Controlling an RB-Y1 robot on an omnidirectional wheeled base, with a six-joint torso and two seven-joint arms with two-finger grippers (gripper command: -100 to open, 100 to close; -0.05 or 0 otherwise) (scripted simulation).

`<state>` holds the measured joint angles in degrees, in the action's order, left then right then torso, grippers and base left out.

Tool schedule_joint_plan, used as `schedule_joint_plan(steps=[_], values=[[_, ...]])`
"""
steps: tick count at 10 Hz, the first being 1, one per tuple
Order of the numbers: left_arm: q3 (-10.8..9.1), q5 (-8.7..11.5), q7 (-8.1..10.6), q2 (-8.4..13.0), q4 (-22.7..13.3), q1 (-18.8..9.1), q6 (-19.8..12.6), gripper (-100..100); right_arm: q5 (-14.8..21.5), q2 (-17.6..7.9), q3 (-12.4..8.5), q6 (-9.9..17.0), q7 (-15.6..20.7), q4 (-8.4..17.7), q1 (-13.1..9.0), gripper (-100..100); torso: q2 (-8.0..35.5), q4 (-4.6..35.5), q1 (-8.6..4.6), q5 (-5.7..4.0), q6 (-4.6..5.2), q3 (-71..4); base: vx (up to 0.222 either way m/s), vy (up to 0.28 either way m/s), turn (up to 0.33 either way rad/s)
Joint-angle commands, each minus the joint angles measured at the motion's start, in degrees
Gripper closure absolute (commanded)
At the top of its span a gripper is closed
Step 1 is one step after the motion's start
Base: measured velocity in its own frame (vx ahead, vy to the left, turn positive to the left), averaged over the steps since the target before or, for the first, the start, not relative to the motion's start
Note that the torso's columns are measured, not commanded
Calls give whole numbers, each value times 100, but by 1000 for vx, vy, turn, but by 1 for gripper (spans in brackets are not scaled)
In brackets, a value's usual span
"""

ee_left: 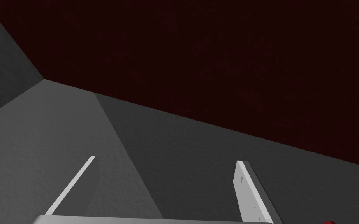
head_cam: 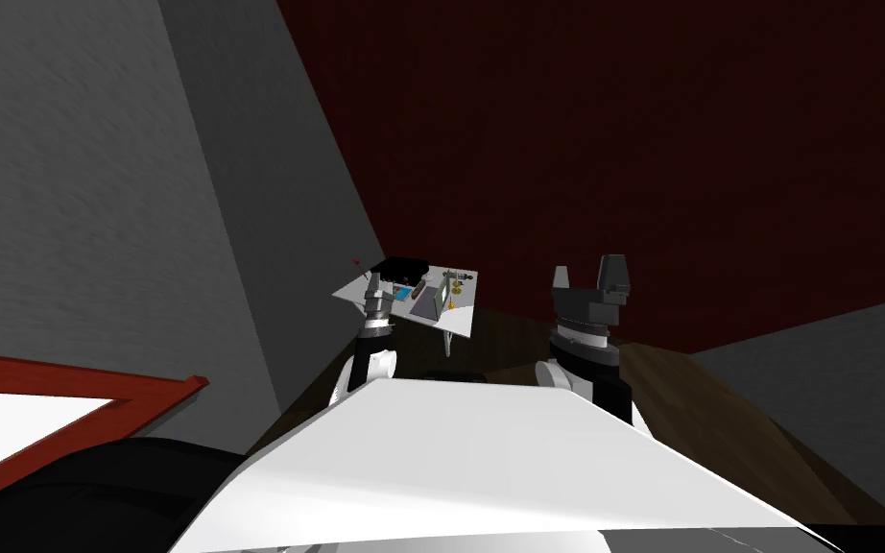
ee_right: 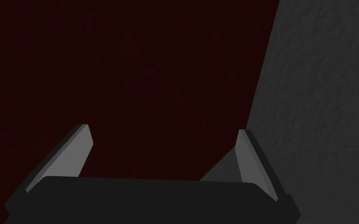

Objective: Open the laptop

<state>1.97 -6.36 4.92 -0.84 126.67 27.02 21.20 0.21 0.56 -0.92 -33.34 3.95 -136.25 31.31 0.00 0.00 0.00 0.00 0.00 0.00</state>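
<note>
Jaws wide apart on left gripper (ee_left: 166, 159) and right gripper (ee_right: 162, 128), both empty, touching nothing. Laptop (head_cam: 427, 304) sits on small white table (head_cam: 458, 322) ahead.

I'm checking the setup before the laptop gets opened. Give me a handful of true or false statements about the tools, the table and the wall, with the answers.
1. The left tool and the right tool both stand open. True.
2. The table ahead is black and bare. False: the table is white and carries several small things.
3. The right tool is raised, holds nothing, and is apart from the table. True.
4. The wall behind the table is bright blue. False: the wall is dark red.
</note>
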Motion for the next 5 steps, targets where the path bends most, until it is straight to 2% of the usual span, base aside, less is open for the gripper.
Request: schedule_joint_plan(steps=[1, 5], values=[[0, 0, 0, 0, 0, 0, 0, 0, 0, 0, 0, 0, 0, 0, 0, 0, 232, 235, 0, 0, 0, -467, 0, 0, 0], [0, 0, 0, 0, 1, 0, 0, 0, 0, 0, 0, 0, 0, -1, 0, 0, 1845, 1846, 0, 0, 0, -3692, 0, 0, 0]])
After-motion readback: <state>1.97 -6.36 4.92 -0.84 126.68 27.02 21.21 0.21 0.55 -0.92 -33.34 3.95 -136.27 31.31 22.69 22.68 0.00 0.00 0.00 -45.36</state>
